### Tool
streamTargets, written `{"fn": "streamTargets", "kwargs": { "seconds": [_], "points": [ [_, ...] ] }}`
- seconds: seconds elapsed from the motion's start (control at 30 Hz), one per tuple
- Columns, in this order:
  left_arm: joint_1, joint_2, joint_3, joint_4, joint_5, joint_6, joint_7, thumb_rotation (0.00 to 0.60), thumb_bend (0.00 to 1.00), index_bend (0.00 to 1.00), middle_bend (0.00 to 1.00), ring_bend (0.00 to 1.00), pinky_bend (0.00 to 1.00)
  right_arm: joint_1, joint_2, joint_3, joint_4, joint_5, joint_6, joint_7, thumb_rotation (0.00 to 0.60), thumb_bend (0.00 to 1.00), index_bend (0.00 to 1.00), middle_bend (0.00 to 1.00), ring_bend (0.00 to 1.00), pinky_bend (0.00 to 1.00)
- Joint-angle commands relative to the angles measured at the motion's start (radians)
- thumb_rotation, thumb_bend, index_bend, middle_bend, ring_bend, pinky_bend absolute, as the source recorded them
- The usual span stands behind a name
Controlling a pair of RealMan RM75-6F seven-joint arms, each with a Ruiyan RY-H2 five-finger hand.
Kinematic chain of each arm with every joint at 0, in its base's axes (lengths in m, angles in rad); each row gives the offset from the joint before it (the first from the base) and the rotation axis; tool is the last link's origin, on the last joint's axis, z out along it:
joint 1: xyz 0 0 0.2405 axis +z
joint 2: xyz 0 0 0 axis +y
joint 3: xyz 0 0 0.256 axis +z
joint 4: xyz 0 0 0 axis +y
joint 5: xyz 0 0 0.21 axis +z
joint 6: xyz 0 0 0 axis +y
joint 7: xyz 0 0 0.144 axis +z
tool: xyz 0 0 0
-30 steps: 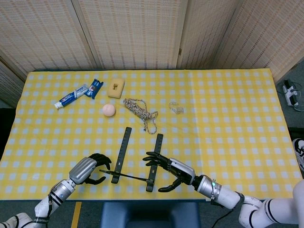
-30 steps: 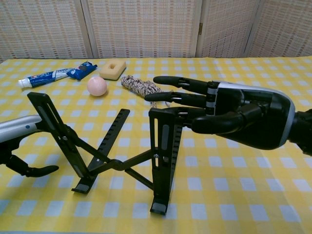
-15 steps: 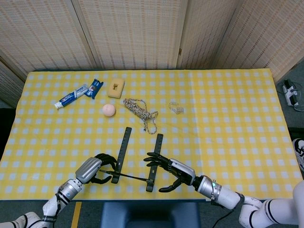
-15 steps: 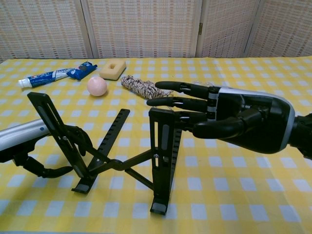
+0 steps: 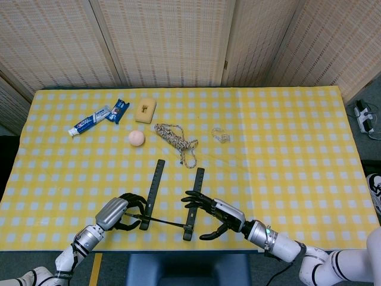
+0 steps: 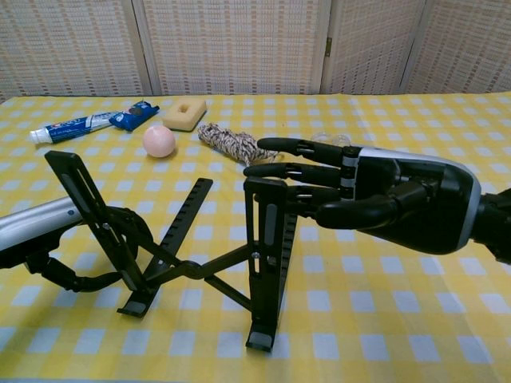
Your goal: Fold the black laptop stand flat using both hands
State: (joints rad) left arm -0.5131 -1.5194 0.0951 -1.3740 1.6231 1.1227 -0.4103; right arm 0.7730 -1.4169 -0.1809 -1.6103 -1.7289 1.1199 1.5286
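Observation:
The black laptop stand (image 5: 172, 223) stands unfolded near the table's front edge. Its two uprights are joined by crossed links (image 6: 192, 269). My left hand (image 5: 121, 213) is at the left upright (image 6: 89, 206), with its dark fingers (image 6: 134, 231) curled round that bar and the thumb below. My right hand (image 5: 215, 213) is beside the right upright (image 6: 267, 247). Its fingers (image 6: 299, 170) are stretched out and apart at the upright's top end, the thumb sits lower, and it holds nothing.
At the back left lie a toothpaste tube (image 5: 89, 121), a blue packet (image 5: 119, 110), a yellow block (image 5: 145, 110), a pink ball (image 5: 136, 137) and a coil of rope (image 5: 176, 139). A small clear object (image 5: 221, 134) lies further right. The table's front edge runs just under both hands.
My left hand has moved right to the left upright and curled its fingers round it. The right hand has dropped slightly and stays spread at the right upright.

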Motion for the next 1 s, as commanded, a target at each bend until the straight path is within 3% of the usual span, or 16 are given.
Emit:
{"fn": "streamTargets", "kwargs": {
  "seconds": [0.03, 0.83, 0.93, 1.0],
  "points": [
    [0.001, -0.002, 0.001, 0.001, 0.001, -0.001, -0.002, 0.600, 0.39, 0.52, 0.32, 0.27, 0.23, -0.002, 0.000, 0.000, 0.000, 0.001, -0.001, 0.000, 0.600, 0.18, 0.00, 0.12, 0.13, 0.00],
    [0.012, -0.013, 0.005, 0.007, 0.004, 0.011, -0.023, 0.600, 0.47, 0.60, 0.33, 0.28, 0.23, -0.015, -0.005, -0.009, 0.002, -0.007, -0.011, -0.025, 0.600, 0.18, 0.00, 0.12, 0.12, 0.00],
    [0.011, -0.006, 0.008, -0.004, 0.002, 0.005, -0.017, 0.600, 0.46, 0.56, 0.33, 0.27, 0.22, -0.018, -0.002, -0.013, 0.009, -0.013, -0.013, -0.066, 0.600, 0.18, 0.00, 0.12, 0.12, 0.00],
    [0.007, 0.008, 0.013, -0.025, -0.003, -0.012, -0.012, 0.600, 0.46, 0.47, 0.33, 0.25, 0.21, -0.018, 0.001, -0.016, 0.012, -0.014, -0.023, -0.114, 0.600, 0.18, 0.00, 0.11, 0.11, 0.00]
  ]
}}
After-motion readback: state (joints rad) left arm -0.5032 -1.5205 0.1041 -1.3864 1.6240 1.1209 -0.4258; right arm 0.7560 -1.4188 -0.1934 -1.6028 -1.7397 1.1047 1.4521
